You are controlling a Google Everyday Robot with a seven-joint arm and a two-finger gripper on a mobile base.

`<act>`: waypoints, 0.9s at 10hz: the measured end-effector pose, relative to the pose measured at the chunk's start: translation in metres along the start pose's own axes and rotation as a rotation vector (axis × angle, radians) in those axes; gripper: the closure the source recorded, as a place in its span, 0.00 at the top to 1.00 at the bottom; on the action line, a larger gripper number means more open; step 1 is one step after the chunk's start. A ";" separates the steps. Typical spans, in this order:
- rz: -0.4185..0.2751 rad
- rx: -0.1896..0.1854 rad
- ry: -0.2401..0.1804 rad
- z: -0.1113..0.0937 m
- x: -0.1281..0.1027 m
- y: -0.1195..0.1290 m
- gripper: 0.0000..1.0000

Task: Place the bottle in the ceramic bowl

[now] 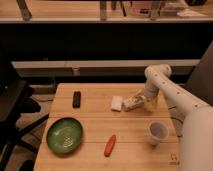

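Bottle [132,103] lies on its side on bench [95,125], right at gripper [142,100]. Gripper spread wide, holding nothing; likely lined up for grasp. White block [117,103] just beyond bottle. Green bowl [65,135] well off, down-left of gripper, hollow facing up to receive bottle. Cup [158,132] nearer, below gripper.

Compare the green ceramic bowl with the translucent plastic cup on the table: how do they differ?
The ceramic bowl is glossy green, wide and shallow; the plastic cup is whitish, narrow and taller for its width. The bowl sits at the table's front left, the cup at the front right, nearer the robot's arm. Both stand upright with open mouths. The tool is at the bottle, away from both.
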 end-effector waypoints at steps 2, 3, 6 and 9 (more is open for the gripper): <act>0.006 0.004 -0.002 0.001 0.000 -0.001 0.80; 0.008 0.003 -0.004 0.003 0.000 -0.001 0.80; 0.011 0.000 -0.010 0.007 -0.001 0.002 0.80; 0.019 -0.001 -0.010 0.009 -0.001 0.003 0.80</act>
